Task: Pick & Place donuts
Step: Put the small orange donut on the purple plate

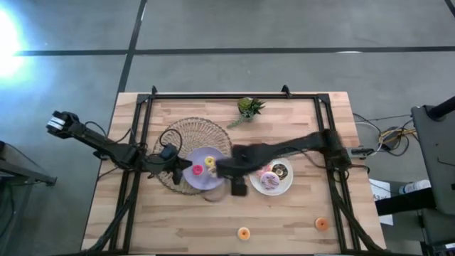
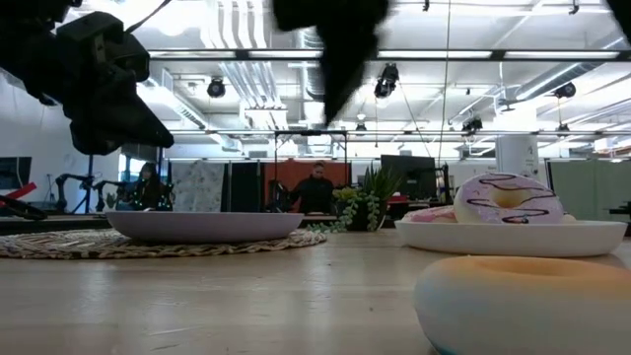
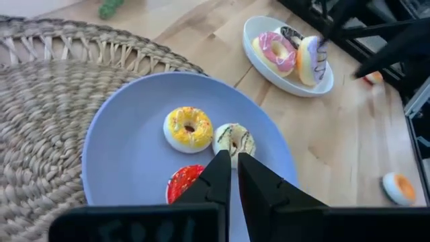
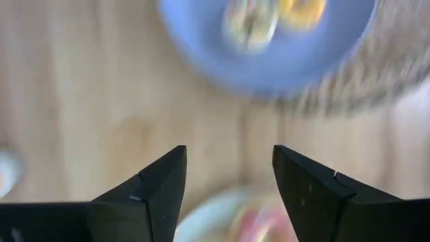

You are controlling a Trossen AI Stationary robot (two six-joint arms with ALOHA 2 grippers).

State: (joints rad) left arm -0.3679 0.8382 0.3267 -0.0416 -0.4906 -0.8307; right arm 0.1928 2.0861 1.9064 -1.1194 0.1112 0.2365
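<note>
Lavender plate (image 1: pixel 201 173) on woven mat (image 1: pixel 183 135), white plate (image 1: pixel 261 186) (right), small plant (image 1: pixel 248 108)

My table (image 1: pixel 213 224) is pale wood planks on a grey floor (image 1: pixel 284 28) crossed by dark seams, glare at nine o'clock. Beyond it I see ceiling pipes (image 2: pixel 237 30), hanging lamps (image 2: pixel 217 89), and a person (image 2: pixel 315 189) at twelve o'clock.
</note>
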